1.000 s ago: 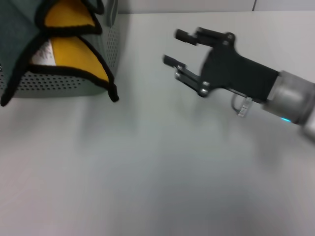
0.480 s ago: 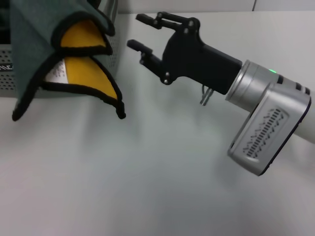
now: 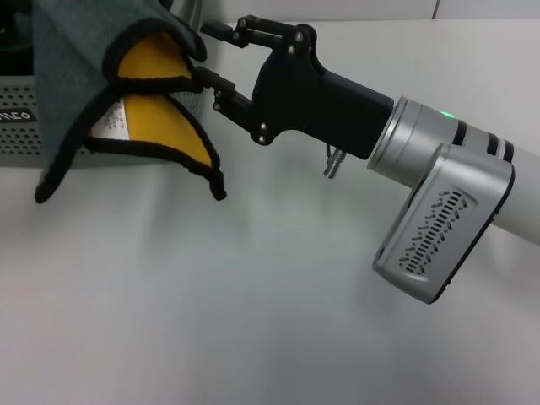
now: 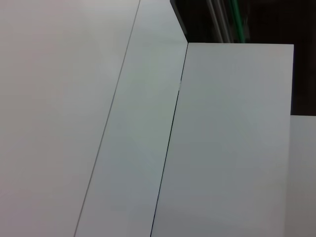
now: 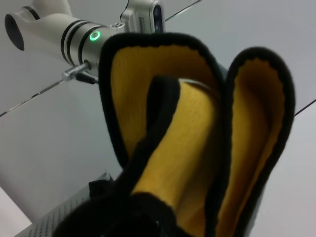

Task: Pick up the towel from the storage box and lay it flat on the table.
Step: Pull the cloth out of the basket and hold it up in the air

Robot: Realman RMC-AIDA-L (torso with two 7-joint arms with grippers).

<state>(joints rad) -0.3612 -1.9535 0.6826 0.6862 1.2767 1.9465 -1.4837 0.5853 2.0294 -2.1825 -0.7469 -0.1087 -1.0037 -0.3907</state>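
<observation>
The right gripper (image 3: pixel 209 55), jaws apart, straddled the hanging towel's (image 3: pixel 80 84) black-bordered fold before the storage box (image 3: pixel 21 126).

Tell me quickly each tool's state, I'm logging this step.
Right tool: open, fingers at the hanging towel edge, not gripping yet.
Left tool: nearly closed.
</observation>
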